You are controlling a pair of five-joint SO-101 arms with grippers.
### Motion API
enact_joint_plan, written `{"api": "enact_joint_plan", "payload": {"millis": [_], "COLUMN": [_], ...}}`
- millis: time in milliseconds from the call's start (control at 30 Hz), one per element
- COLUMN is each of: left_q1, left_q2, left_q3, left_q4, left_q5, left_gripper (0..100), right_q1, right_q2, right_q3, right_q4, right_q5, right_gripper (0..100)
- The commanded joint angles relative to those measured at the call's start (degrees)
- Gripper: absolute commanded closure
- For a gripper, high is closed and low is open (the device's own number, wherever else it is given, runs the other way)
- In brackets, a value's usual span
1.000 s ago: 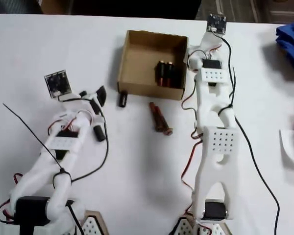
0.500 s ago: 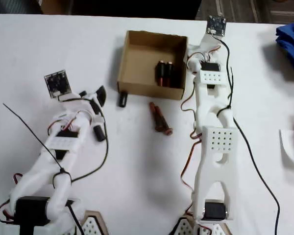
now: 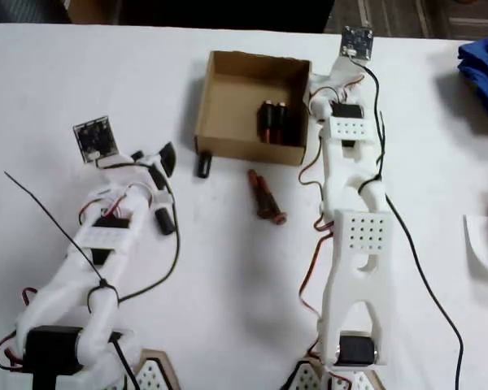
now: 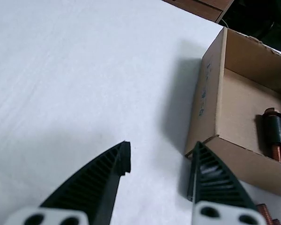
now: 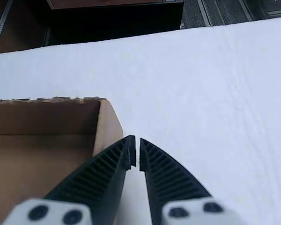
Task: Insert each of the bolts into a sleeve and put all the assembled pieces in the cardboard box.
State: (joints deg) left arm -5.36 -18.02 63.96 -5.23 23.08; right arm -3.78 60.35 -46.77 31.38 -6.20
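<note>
- Barely anything shifts; right gripper, nearly closed and empty, stays beside the cardboard box;
- left gripper gapes, empty; loose bolts and sleeve await pairing; 2 assembled pieces lie boxed

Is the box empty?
Not empty. Sleeved bolts lie on the floor of the box, by one wall.

White table under cardboard box, loose bolts, black sleeve, blue cloth.
</note>
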Motion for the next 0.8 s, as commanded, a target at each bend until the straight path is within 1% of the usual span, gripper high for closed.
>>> {"api": "enact_joint_plan", "payload": {"millis": [0,333,533,700,767], "left_q1": [-0.7,-0.7,-0.79,-1.49,-3.16], "left_q2": [0.0,0.0,-0.18,-0.7,-2.9], "left_q3": [-0.57,-0.57,-0.57,-0.57,-0.22], "left_q4": [-1.14,-1.14,-1.14,-1.14,-0.79], "left_q5": [0.18,0.18,0.18,0.18,0.44], "left_gripper": [77,77,77,77,77], "right_q1": [-6.11,-7.6,-4.88,-2.51,-2.51], "right_q2": [-0.13,-0.31,-0.84,-4.79,-7.96], "right_q3": [-1.41,-1.41,-1.85,-2.73,-2.64], "right_q4": [-0.4,-0.22,-0.22,0.22,3.38], "right_q5": [0.09,0.09,0.09,0.09,0.09], "right_gripper": [97.8,97.8,97.8,97.5,97.5]}}
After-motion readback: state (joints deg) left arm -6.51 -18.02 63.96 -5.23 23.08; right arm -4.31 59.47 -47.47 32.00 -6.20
